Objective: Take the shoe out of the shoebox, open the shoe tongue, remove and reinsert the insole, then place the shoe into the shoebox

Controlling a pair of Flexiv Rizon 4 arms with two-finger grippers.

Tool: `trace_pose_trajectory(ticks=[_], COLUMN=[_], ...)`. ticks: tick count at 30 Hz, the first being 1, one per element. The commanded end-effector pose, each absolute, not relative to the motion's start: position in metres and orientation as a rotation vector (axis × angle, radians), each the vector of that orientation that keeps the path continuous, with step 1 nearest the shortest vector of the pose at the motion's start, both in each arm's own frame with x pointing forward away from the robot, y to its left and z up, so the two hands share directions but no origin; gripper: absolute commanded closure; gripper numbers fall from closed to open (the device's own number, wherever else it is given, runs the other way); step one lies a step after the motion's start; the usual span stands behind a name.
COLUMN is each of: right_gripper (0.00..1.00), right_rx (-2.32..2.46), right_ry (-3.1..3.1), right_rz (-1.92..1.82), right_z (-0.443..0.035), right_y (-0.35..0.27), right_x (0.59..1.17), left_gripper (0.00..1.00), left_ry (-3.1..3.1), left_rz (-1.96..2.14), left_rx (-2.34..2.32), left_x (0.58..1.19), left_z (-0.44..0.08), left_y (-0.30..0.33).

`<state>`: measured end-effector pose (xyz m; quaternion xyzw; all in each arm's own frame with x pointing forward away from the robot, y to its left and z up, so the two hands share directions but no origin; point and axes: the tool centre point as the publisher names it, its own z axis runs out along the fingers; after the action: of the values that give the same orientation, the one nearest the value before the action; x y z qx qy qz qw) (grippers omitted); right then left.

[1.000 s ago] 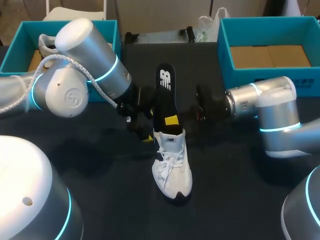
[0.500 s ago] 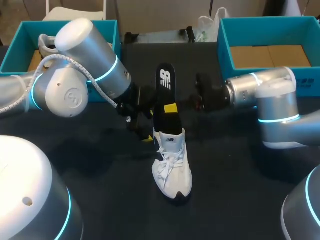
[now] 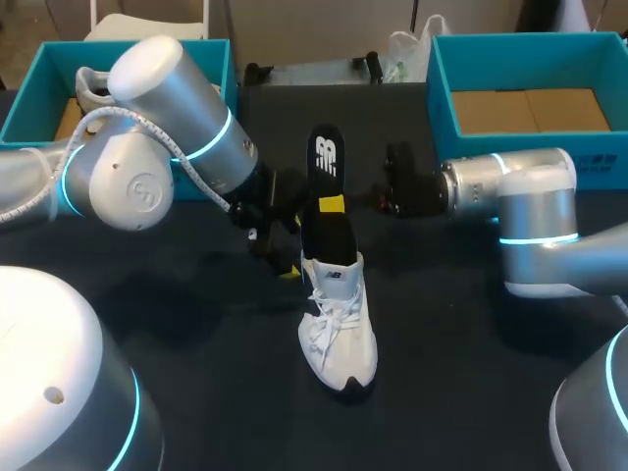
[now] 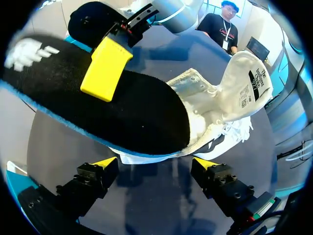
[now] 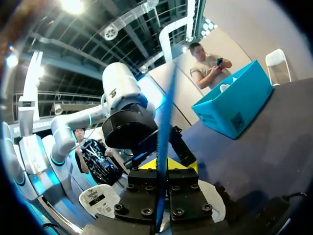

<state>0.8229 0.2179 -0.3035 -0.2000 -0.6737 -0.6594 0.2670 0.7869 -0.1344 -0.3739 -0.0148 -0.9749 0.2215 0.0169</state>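
Shoe: the white lace-up sneaker [image 3: 339, 319] is standing on the dark table [image 3: 226, 392], out of the teal cardboard shoebox [image 3: 439, 98], with its tongue [image 4: 244, 83] pulled open.
Insole: the black foam insole with a blue edge [image 3: 324, 196] is sticking up out of the sneaker, with its front end inside.
Right gripper: the right gripper [image 3: 334, 205] is pinching the insole from both sides.
Left gripper: the left gripper [image 4: 155, 164] is hovering just beside the heel, with its fingers spread wide and gripping nothing.
Progress: taking out and opening seem done. The insole step is going on, and I cannot tell whether it is coming out or going in. Placing the sneaker into the shoebox is not yet done.
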Motion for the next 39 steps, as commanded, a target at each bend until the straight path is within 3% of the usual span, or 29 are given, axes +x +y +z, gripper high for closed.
trace_pose_trajectory(ticks=[1, 39], right_gripper=[1.0, 1.0], right_rx=[-0.561, -0.644], right_ry=[-1.815, -1.744], right_rz=[-1.791, -1.669], right_z=[-0.306, -0.342], right_y=[0.218, 0.219], right_x=[0.816, 0.784], left_gripper=[0.0, 0.0], left_ry=[-3.031, -3.031], left_rz=[0.689, 0.689], left_rx=[-0.047, -0.047], left_x=[0.787, 0.787], left_z=[-0.375, -0.375], left_y=[-0.134, -0.134])
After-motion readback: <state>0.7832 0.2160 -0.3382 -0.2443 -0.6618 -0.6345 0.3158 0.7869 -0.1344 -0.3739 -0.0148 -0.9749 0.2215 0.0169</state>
